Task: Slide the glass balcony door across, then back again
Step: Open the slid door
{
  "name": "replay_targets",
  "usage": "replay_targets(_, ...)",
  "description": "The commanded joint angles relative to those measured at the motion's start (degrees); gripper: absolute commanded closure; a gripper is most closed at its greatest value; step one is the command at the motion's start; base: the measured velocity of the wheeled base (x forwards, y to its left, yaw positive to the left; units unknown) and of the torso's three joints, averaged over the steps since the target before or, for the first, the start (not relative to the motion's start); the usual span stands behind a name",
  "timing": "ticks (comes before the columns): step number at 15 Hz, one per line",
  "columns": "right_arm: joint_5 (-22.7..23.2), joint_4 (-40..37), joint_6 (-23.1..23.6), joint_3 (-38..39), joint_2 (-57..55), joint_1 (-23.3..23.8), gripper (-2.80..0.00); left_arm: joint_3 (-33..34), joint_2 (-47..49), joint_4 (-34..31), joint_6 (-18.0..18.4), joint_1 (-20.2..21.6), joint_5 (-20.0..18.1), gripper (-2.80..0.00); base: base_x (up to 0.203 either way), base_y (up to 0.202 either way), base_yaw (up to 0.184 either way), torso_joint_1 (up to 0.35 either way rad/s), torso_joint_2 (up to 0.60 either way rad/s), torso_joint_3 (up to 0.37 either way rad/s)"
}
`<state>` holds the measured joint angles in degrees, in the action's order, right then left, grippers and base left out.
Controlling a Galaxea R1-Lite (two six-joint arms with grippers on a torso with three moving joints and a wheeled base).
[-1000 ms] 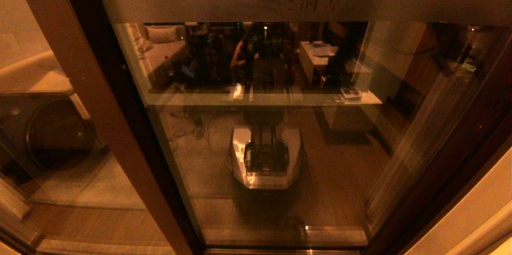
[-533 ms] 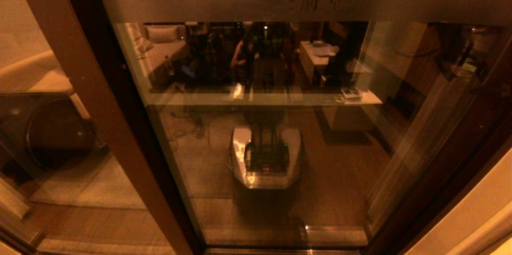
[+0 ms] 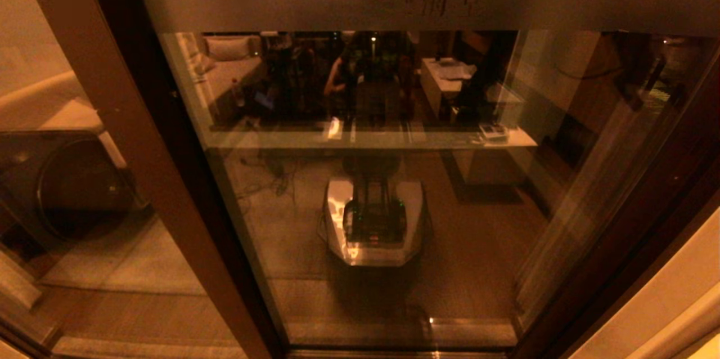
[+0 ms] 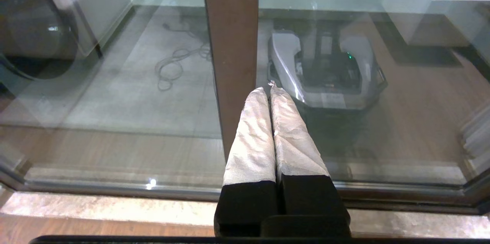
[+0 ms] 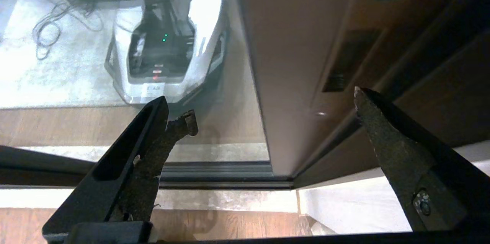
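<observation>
The glass balcony door (image 3: 394, 207) fills the head view, with a dark brown frame and a frosted band (image 3: 337, 1) bearing faint characters. No gripper shows in that view. My left gripper (image 4: 268, 90) is shut with nothing in it; its white-wrapped fingers (image 4: 252, 140) point at the glass beside a lighter brown post (image 4: 231, 45). My right gripper (image 5: 273, 108) is open and holds nothing. It hangs in front of the door's right stile (image 5: 291, 45), where the slot handle (image 5: 346, 60) shows as a dark recess. I cannot tell whether either gripper touches the door.
The lighter post (image 3: 129, 151) of the fixed panel stands left of the door, with a dark round-fronted appliance (image 3: 67, 179) behind its glass. My own base (image 3: 374, 224) reflects in the door. The floor track (image 5: 214, 173) runs below, and a pale wall (image 3: 664, 303) is at the right.
The door stands in the same place. Only a faint dark reflection near the glass's right edge shifts slightly.
</observation>
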<state>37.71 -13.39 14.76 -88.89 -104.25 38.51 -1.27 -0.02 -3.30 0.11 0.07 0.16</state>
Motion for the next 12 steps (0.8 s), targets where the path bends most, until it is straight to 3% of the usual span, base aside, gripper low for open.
replay_targets(1, 0.26, -0.06, 0.09, -0.05, -0.16, 0.25, -2.80, -0.05, -0.06, -0.04, -0.02, 0.01, 0.02, 0.00, 0.000, 0.000, 0.000, 0.000, 0.00, 0.000)
replay_targets(10, 0.05, 0.02, 0.01, -2.00, -1.41, -1.38, -2.80, -0.05, -0.06, -0.04, -0.02, 0.01, 0.02, 0.00, 0.000, 0.000, 0.000, 0.000, 0.00, 0.000)
replay_targets(12, -3.70, 0.07, -0.04, -2.91, -2.11, -2.91, -2.80, 0.04, -0.06, -0.04, -0.02, 0.01, 0.02, 0.00, 0.000, 0.000, 0.000, 0.000, 0.00, 0.000)
